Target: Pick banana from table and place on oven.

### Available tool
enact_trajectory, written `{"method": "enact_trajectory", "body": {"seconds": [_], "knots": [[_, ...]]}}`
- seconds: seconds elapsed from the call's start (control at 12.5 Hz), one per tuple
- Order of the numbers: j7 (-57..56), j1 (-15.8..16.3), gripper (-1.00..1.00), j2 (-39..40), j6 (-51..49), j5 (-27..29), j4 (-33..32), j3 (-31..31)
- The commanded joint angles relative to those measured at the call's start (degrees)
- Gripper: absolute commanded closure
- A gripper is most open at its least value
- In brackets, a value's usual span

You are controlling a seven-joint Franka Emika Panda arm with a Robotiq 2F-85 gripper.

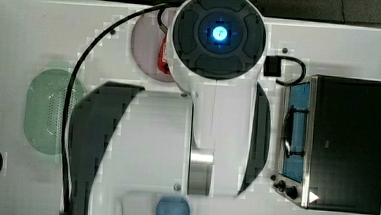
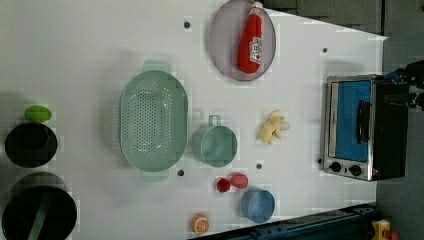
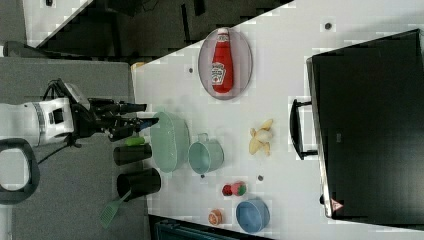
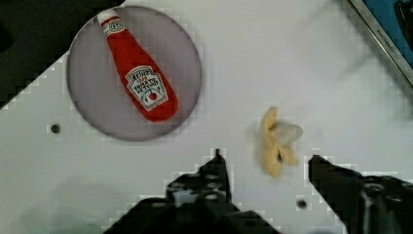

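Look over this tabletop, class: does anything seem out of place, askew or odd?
Two things. The ketchup bottle lies flat on the grey plate instead of standing, and the banana lies half-peeled on the bare table, its peel splayed. Nothing looks spilled.

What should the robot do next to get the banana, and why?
Probably lower the end effector straight down over the banana. In the wrist view its fingers stand open with the banana showing in the gap between them, and the banana lies on the white table, not yet held. The oven can wait until the banana is gripped.
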Motion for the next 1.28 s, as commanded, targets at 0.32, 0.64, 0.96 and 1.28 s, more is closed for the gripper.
{"method": "enact_trajectory", "body": {"seconds": [0.32, 0.64, 0.96, 1.28], "knots": [[7.21, -1.55, -1.0, -26.37, -8.75, -1.49, -17.96, -0.94], [7.21, -1.55, -1.0, -24.57, -5.72, -1.49, -20.59, -0.91], [7.21, -1.54, -1.0, -19.61, 5.92, -1.49, -26.76, -0.74], [7.21, -1.56, -1.0, -11.89, 20.51, -1.49, -32.66, -0.75]]}}
